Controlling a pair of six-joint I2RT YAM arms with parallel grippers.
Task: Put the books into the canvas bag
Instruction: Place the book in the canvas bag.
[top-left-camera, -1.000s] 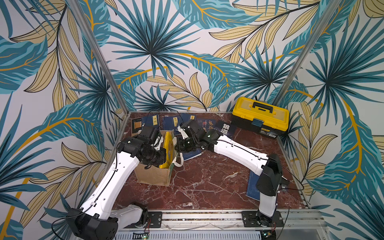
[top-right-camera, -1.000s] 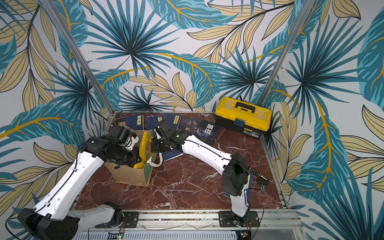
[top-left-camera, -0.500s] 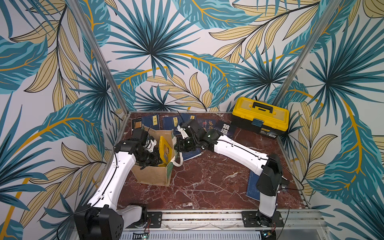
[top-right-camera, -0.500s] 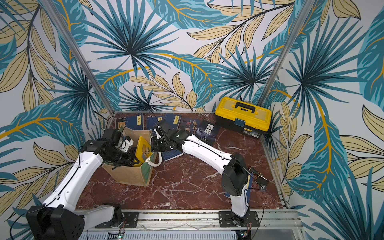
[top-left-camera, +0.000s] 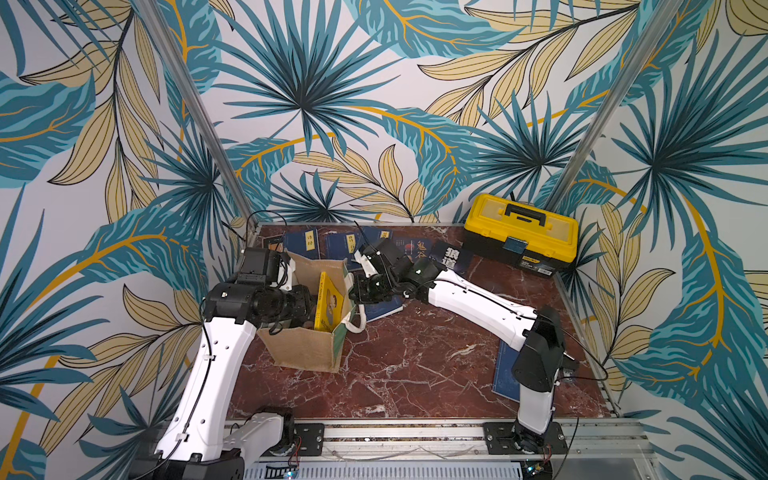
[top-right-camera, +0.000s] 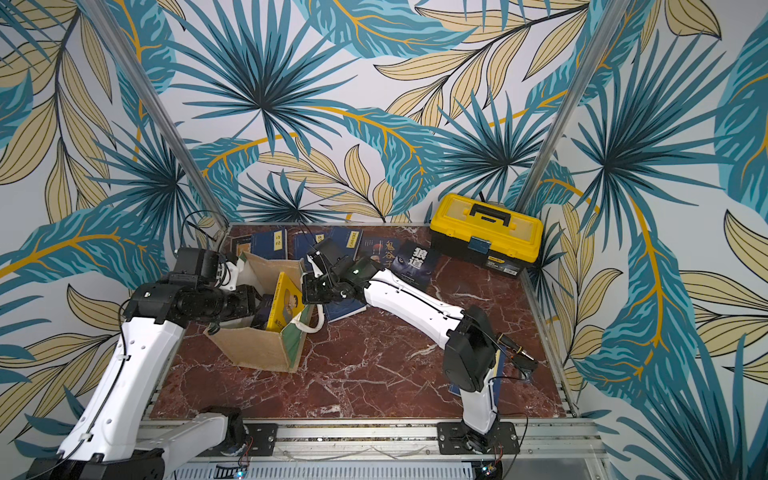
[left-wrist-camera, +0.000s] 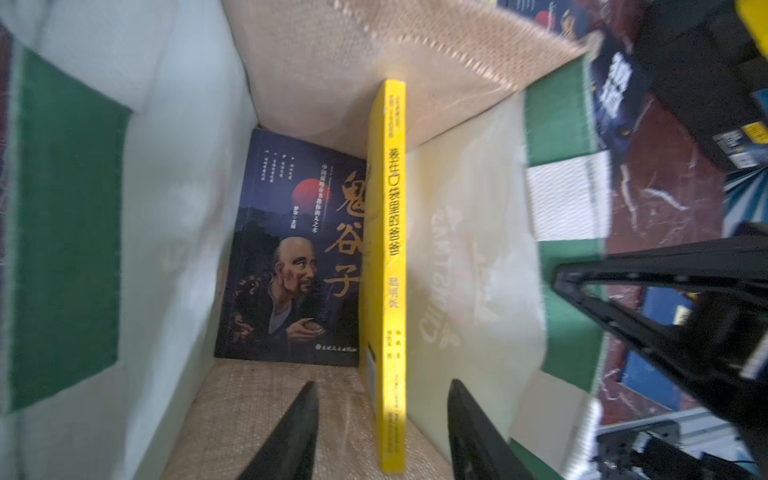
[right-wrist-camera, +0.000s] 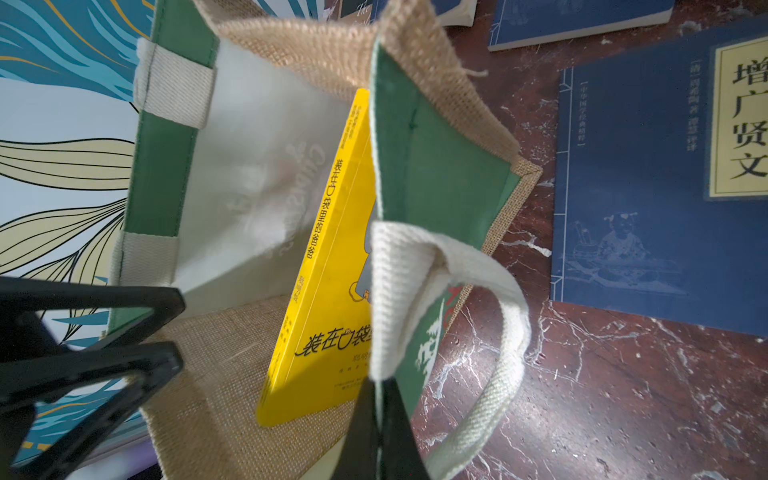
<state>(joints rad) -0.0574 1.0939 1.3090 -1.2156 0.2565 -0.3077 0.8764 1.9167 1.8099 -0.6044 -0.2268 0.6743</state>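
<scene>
Lying nearest me on the marble table (top-left-camera: 399, 374), at about four o'clock, a blue book (top-left-camera: 503, 370) is half hidden behind the right arm's elbow. Farther in, at nine o'clock, the canvas bag (top-left-camera: 305, 353) stands upright and open. A yellow book (top-left-camera: 330, 301) stands on edge inside it, leaning on the green side panel at the bag's three o'clock side. A dark portrait book (left-wrist-camera: 286, 249) lies flat on the bag's floor. The left gripper (left-wrist-camera: 382, 384) hangs in the bag's mouth, jaws parted, one on either side of the yellow book's spine and clear of it. The right gripper (right-wrist-camera: 377, 388) is pinched tight on the rim of that green panel, right by a white handle (right-wrist-camera: 507, 307). Just beside the bag, toward three o'clock, a navy book (right-wrist-camera: 648, 187) lies flat on the marble. Along the far edge, from eleven to twelve o'clock, a row of books (top-left-camera: 309, 243) lies face up, and the yellow toolbox (top-left-camera: 519, 237) sits at one o'clock.
</scene>
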